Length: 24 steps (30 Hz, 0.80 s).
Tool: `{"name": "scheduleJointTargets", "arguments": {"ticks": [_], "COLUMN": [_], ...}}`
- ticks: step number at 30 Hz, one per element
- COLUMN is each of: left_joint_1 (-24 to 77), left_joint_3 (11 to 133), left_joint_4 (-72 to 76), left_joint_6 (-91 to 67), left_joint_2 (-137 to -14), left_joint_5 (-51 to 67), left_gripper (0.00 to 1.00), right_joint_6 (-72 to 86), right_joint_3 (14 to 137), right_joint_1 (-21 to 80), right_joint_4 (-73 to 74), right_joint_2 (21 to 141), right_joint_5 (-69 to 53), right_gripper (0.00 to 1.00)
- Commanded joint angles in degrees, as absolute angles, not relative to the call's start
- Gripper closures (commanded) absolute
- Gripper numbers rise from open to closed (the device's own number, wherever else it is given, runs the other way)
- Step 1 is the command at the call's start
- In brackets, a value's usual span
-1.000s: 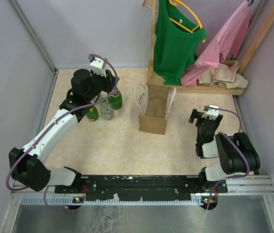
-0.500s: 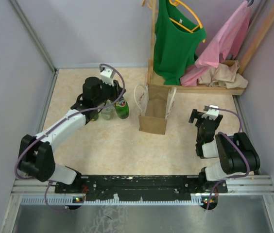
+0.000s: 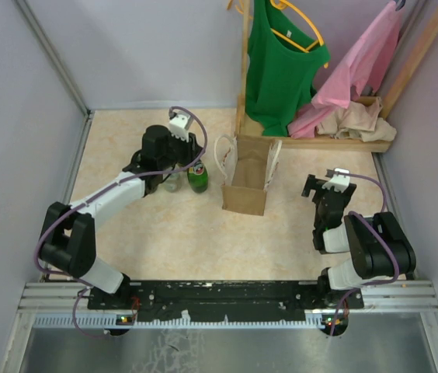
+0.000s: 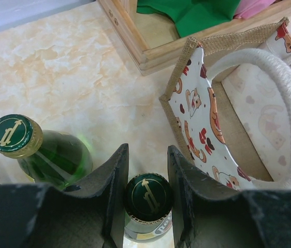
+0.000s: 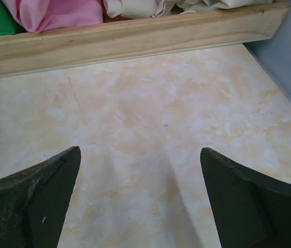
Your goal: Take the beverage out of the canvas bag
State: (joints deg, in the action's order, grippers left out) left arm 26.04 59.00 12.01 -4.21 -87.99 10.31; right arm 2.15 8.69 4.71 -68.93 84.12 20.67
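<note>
beverage bottle (image 4: 148,195) upright, cap clamped between left gripper (image 4: 146,157) fingers, just left of canvas bag (image 4: 197,113), outside it; right gripper (image 5: 139,155) fingers wide apart.

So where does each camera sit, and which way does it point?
Top external: fixed above, behind the robot, looking down on the table; left pincer at the dark green glass bottle, right pincer open.
Left wrist: on the left arm, looking down between its fingers gripping that bottle's cap, tan canvas bag alongside.
Right wrist: on the right arm, looking across the table to the pale wooden rail, between spread fingers.
Shared: top and left wrist both show bottle and bag.
</note>
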Motion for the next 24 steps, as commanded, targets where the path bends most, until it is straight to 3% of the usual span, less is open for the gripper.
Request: {"name": "scheduleJointTargets", "arguments": {"ticks": [1, 7, 15, 17, 18, 20, 24], "left_joint_1": [26.99, 27.97, 29.79, 30.26, 30.46, 31.03, 31.55], "left_joint_3": [60.5, 57.73, 51.53, 50.78, 50.58, 50.07, 49.49], "left_joint_4": [19.22, 19.43, 23.08, 23.13, 23.12, 23.12, 23.61], "left_joint_6": [-3.22, -2.52, -1.1, -0.99, -0.97, -1.12, -1.08], "left_joint_2": [-86.42, -85.91, -83.47, -83.32, -83.33, -83.16, -82.46], "left_joint_5": [10.28, 8.76, 3.8, 3.76, 3.78, 3.25, 1.8], "left_gripper": [1.0, 0.92, 0.89, 0.77, 0.62, 0.44, 0.2], "right_joint_6": [2.28, 2.28, 2.26, 2.28, 2.26, 2.28, 2.27], "right_joint_3": [9.78, 9.75, 9.76, 9.81, 9.76, 9.79, 9.79], "right_joint_1": [4.65, 4.66, 4.66, 4.66, 4.66, 4.66, 4.66], "right_joint_4": [-71.57, -71.62, -71.62, -71.63, -71.56, -71.55, -71.59], "right_joint_2": [83.15, 83.15, 83.12, 83.15, 83.14, 83.12, 83.15], "right_joint_5": [20.9, 20.89, 20.91, 20.96, 20.86, 20.88, 20.9], "right_gripper": [0.01, 0.01, 0.01, 0.01, 0.01, 0.01, 0.01]}}
